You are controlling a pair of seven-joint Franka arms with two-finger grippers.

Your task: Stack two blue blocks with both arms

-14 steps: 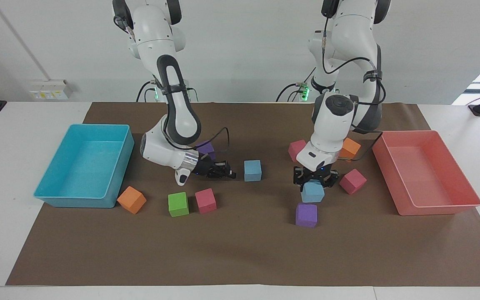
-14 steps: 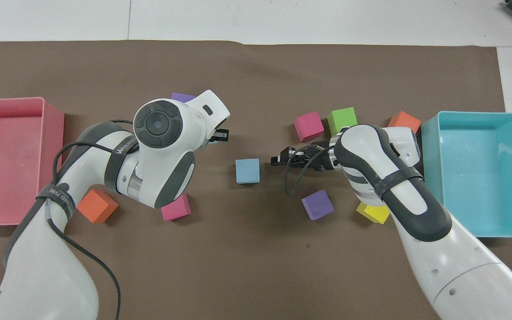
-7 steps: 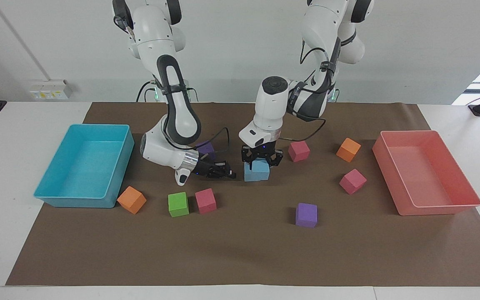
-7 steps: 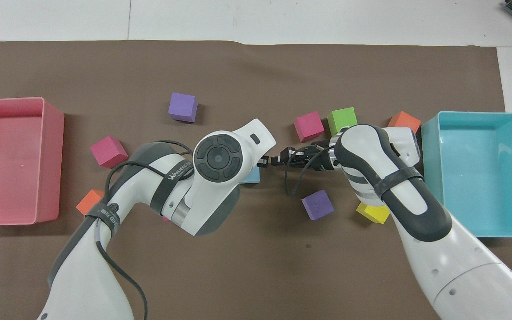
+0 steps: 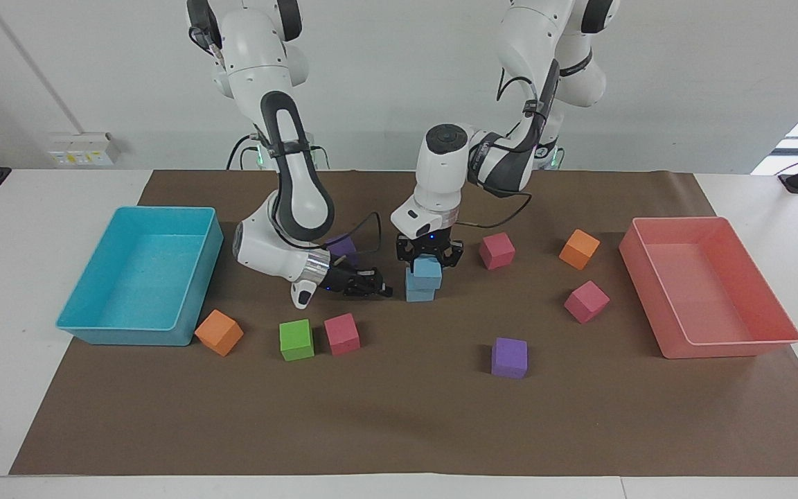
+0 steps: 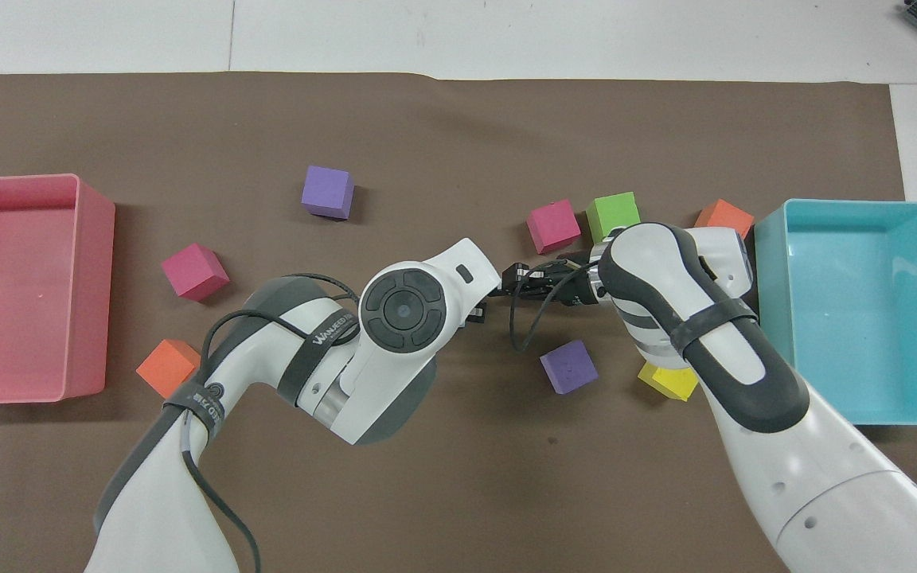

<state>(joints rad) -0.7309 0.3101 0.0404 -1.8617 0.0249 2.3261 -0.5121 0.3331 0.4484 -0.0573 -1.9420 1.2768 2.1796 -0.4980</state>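
Mid-mat: left tool (image 5: 429,258) clamps upper blue block (image 5: 427,267), askew on lower blue block (image 5: 418,291) | right tool (image 5: 375,285) closed, empty

- I see two sky-blue foam cubes mid-mat in the facing view.
- Upper blue block (image 5: 427,267) sits on the lower blue block (image 5: 418,292), shifted slightly toward the left arm's end, a bit skewed.
- Left gripper (image 5: 429,258) is clamped on the upper one.
- Overhead, my left arm hides both.
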